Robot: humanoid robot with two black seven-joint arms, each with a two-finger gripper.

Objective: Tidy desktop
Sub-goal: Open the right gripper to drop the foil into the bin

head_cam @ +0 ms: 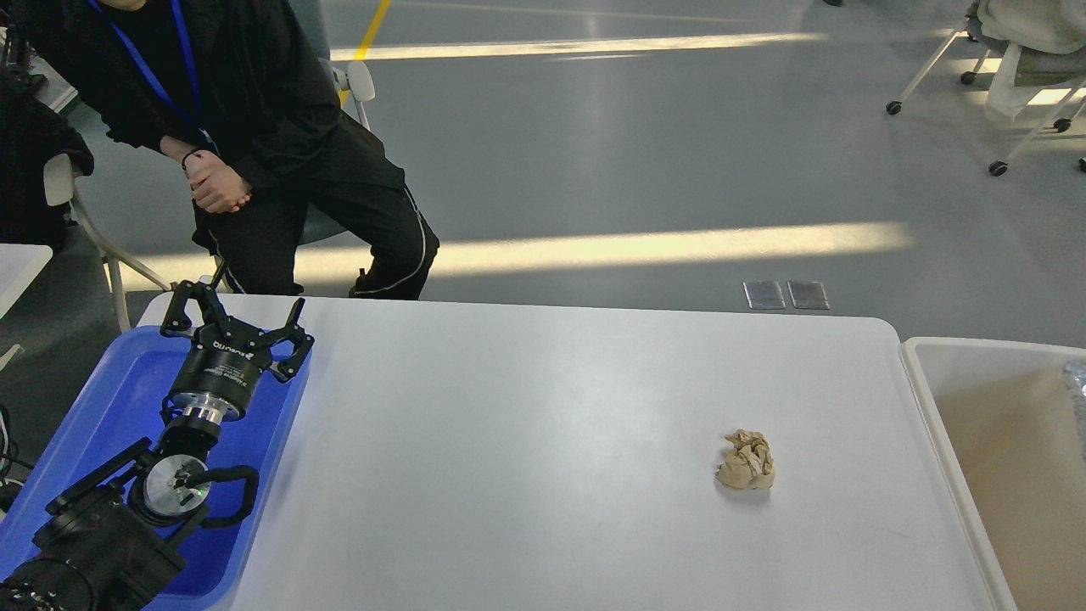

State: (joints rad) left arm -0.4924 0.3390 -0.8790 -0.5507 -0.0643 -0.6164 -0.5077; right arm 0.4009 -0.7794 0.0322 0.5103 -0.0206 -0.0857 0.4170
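The desktop (543,441) is a wide white tabletop with rounded corners. A crumpled beige paper ball (747,462) lies on it, right of centre. My left gripper (242,312) is open and empty, its fingers spread, above the far end of the blue tray (102,416) at the table's left edge. It is far from the paper ball. My right arm and gripper are out of view.
A beige-white bin (1001,475) stands against the table's right edge, with something shiny at its far right. A person in black (254,144) sits just beyond the table's far left corner. Chairs on castors (1010,93) stand far right on the grey floor.
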